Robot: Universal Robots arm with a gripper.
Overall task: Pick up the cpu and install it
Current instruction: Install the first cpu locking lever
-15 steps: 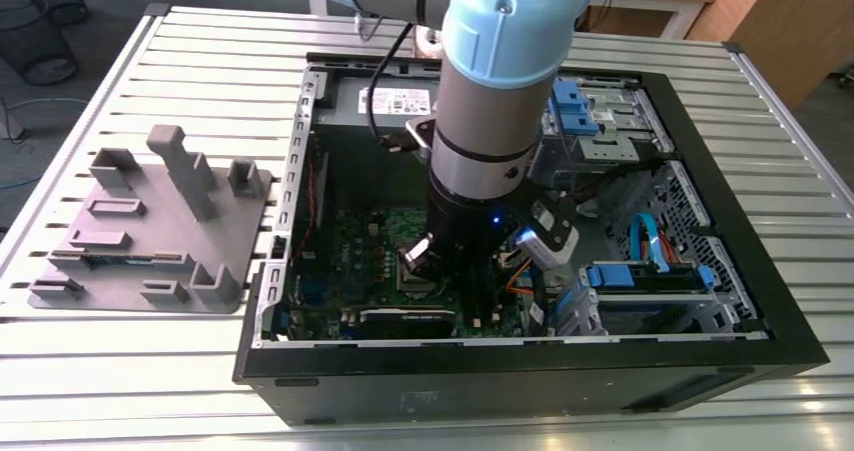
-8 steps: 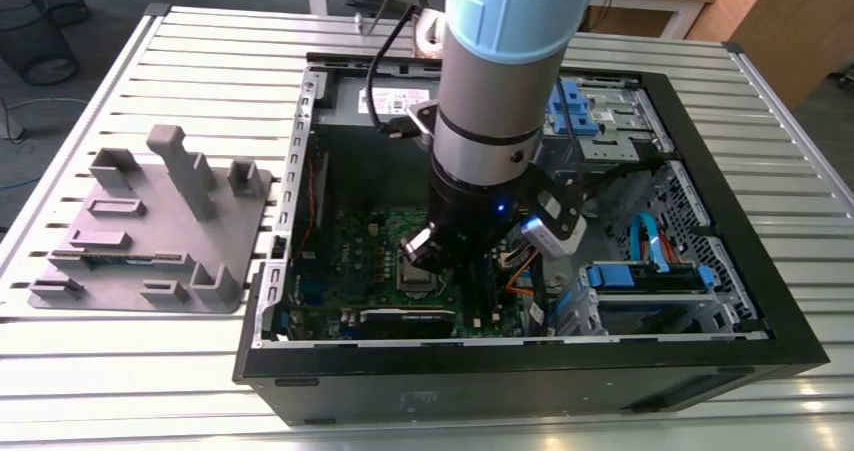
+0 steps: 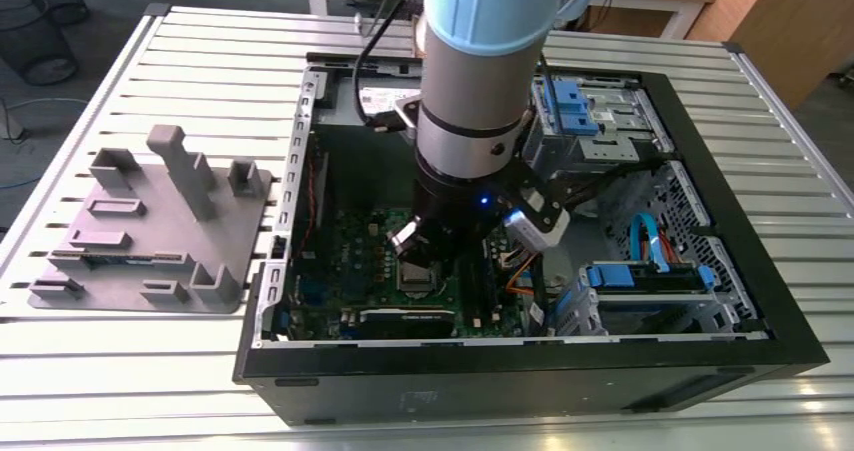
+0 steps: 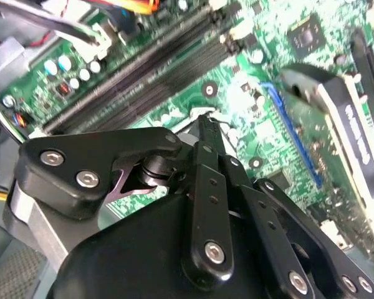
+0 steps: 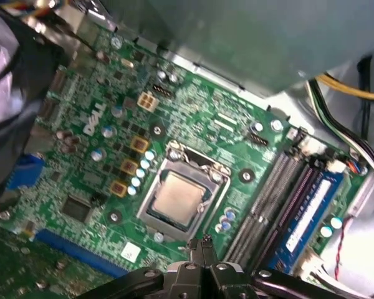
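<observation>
The cpu (image 5: 174,198), a small silvery square, lies flat inside the metal socket frame (image 5: 209,176) on the green motherboard (image 5: 100,162). In the first wrist view my gripper (image 5: 202,240) hovers just beside the socket with its two black fingertips pressed together and nothing between them. The second wrist view has the same shut fingertips (image 4: 206,121) above the motherboard (image 4: 174,93). In the exterior view the gripper (image 3: 430,251) reaches down into the open computer case (image 3: 747,271), over the middle of the board.
A grey plastic tray (image 3: 147,231) with upright posts lies on the slatted table at the exterior view's left. Memory slots (image 5: 280,199) run beside the socket. Cables and blue drive brackets (image 3: 647,276) crowd the case at the exterior view's right.
</observation>
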